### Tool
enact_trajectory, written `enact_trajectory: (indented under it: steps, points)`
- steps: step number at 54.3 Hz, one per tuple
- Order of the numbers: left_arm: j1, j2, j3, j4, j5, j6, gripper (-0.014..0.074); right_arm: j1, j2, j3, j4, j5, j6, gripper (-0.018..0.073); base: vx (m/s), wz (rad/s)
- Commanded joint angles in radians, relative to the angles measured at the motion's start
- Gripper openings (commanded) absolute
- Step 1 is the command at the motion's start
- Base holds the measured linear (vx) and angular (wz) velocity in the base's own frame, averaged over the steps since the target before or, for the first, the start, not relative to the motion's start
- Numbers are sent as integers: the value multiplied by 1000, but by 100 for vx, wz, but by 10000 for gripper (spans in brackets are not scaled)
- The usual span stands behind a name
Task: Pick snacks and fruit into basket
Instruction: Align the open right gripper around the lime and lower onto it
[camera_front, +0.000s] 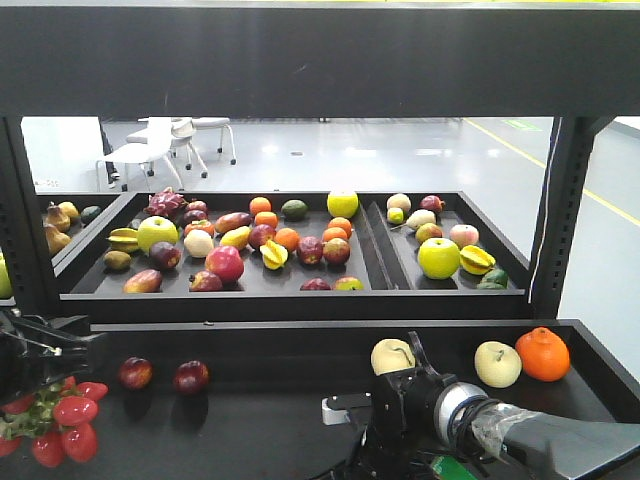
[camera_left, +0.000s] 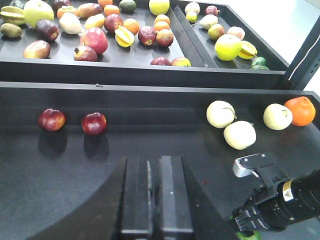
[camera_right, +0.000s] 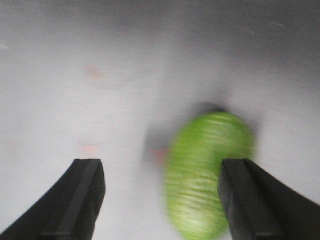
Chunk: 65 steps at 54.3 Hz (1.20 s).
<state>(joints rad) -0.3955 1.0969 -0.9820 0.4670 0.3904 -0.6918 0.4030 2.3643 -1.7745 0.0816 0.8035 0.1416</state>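
Spread wide, the right gripper (camera_right: 160, 200) frames a blurred green fruit (camera_right: 207, 172). It lies against the right finger (camera_right: 260, 200). Left gripper (camera_left: 152, 200) fingers press together.

Two plums (camera_left: 72, 121) lie side by side on the lower shelf (camera_left: 150, 150), well left of three pears (camera_left: 240, 122). An orange (camera_left: 300, 110) sits just right of the pears, and the fruit tray (camera_left: 125, 70) stands behind them.
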Motion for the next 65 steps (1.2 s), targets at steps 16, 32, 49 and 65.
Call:
enact_trajectory:
  steps: [16,32,49,65]
  points:
    - [-6,-19,-30,12,-68,4,-6,-6,-65,-31,-56,22,30,536,0,0]
    - [-6,-19,-30,12,-68,4,-6,-6,-64,-31,-37,-2,44,536,0,0]
    - [-6,-19,-30,12,-68,4,-6,-6,-62,-31,-51,-5,91,536,0,0]
    - [-6,-19,-30,12,-68,4,-6,-6,-62,-31,-68,21,93,536,0,0]
